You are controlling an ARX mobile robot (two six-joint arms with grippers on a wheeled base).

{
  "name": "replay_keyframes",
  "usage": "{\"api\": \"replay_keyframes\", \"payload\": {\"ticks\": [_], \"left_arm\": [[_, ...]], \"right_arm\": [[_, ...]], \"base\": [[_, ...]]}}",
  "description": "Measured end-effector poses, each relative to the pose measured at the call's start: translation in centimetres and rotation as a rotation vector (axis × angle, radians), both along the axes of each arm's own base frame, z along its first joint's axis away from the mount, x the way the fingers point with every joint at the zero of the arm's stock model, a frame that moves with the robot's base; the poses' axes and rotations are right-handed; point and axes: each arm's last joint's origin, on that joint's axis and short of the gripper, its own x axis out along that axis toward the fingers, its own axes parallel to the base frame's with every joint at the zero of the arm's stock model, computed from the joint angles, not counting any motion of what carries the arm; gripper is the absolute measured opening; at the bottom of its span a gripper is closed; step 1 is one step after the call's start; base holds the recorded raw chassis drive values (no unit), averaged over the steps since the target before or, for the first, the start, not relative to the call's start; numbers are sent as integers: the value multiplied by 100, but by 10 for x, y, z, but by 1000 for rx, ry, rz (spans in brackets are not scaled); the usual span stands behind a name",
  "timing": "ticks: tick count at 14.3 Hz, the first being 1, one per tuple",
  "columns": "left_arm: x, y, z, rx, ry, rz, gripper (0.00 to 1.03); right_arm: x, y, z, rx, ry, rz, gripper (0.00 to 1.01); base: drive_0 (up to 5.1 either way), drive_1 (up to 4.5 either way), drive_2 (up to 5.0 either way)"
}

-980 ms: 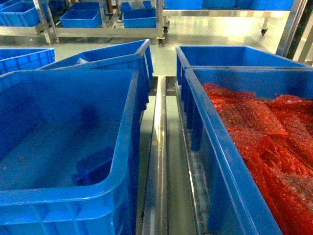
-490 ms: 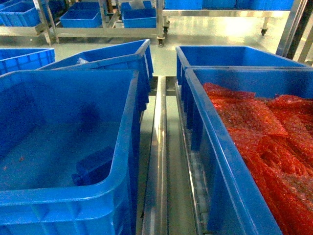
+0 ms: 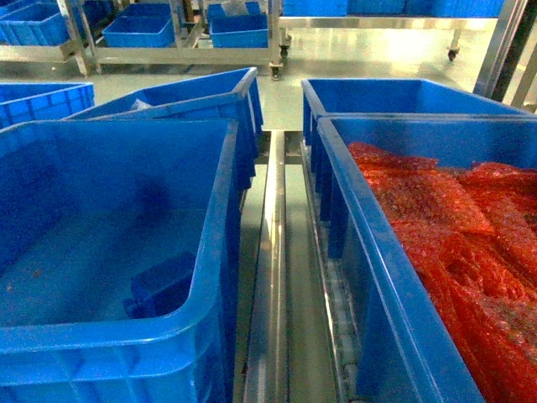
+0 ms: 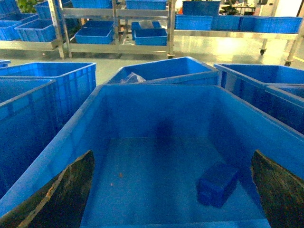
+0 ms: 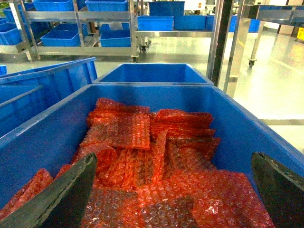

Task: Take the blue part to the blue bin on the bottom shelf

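We see our left gripper (image 4: 173,190) spread wide above the blue bin (image 3: 220,210), fingers (image 4: 61,194) apart and holding nothing. The blue part (image 4: 217,184) lies on the bin's floor, near its right wall (toward the front corner in the head view). Right of the bin runs a steel rail (image 3: 270,277) of the shelf, and beyond that rail a second crate (image 3: 361,252) holds red bags (image 5: 156,156). Our right gripper (image 5: 173,190) hangs over those bags, equally wide and empty. Behind the bin stand more blue crates (image 3: 180,101).
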Motion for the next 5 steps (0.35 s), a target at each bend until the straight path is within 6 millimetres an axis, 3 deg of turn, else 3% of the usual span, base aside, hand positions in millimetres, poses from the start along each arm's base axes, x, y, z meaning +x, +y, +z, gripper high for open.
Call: {"api": "replay_keyframes", "payload": {"ticks": [5], "left_arm": [[0,0,0,0,0,0,98]], "right_arm": [[0,0,0,0,0,0,98]], "base": [[0,0,0]]}}
